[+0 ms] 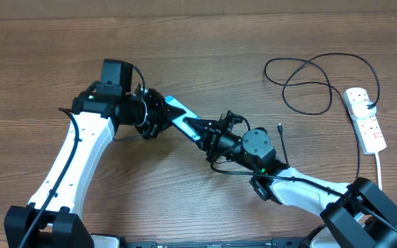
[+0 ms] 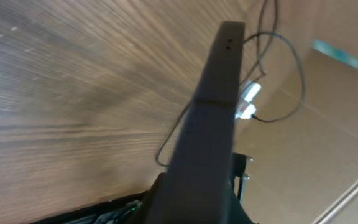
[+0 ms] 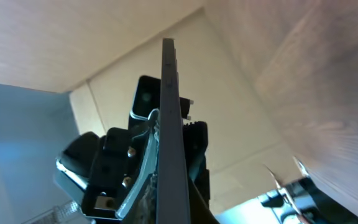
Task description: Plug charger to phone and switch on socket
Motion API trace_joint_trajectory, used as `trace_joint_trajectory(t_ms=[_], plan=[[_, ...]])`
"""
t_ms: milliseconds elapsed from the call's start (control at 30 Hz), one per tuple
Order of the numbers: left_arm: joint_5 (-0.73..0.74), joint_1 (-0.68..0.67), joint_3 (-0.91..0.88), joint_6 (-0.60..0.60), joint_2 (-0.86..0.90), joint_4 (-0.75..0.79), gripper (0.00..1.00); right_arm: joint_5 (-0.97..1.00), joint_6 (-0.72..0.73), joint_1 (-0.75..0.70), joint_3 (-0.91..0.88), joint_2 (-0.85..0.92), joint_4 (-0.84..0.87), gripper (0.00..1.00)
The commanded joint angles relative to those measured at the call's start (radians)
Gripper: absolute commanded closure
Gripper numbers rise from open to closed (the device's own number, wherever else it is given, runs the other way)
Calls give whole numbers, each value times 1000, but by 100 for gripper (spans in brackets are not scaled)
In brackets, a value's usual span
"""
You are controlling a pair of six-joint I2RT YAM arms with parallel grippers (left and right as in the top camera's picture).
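I have the slim, black-edged, light-blue-screened phone (image 1: pixel 181 118) lifted off the brown wooden table (image 1: pixel 47 55) and slung between my two arms near the middle of the scene. My left gripper (image 1: pixel 161 114) has its jaws together on the phone's far-left end. My right gripper (image 1: pixel 209 136) appears clamped on the near-right end. Both wrist views show the phone only edge-on, so I cannot see the pads themselves.

The phone's long axis runs diagonally from far left to near right. I cannot tell which end carries the port.

The thin black charger cable (image 1: pixel 267 69) lies looped on the table to the far right. Its small black connector tip (image 1: pixel 280 127) rests just right of my right wrist, apart from the phone. The near-right end of the phone points well to the near side of it. My right arm is much the nearer one, so I judge it should release and fetch the tip while my left holds the phone.

The white power strip with red switches (image 1: pixel 365 118) lies well to the right, untouched.
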Motion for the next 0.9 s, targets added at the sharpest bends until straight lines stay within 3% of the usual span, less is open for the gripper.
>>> trace_joint_trajectory(t_ms=[0, 367, 567, 867], plan=[[-70, -8, -2, -11, -8, -30, 96, -46, 11, 13, 19, -4, -1, 96], [-68, -6, -2, -84, -8, -29, 96, -47, 11, 13, 19, -4, -20, 96], [-67, -6, -2, -206, -8, -10, 95, -46, 11, 13, 19, -4, -21, 96], [3, -6, -2, -286, -8, 96, 95, -26, 11, 13, 19, -4, -69, 96]])
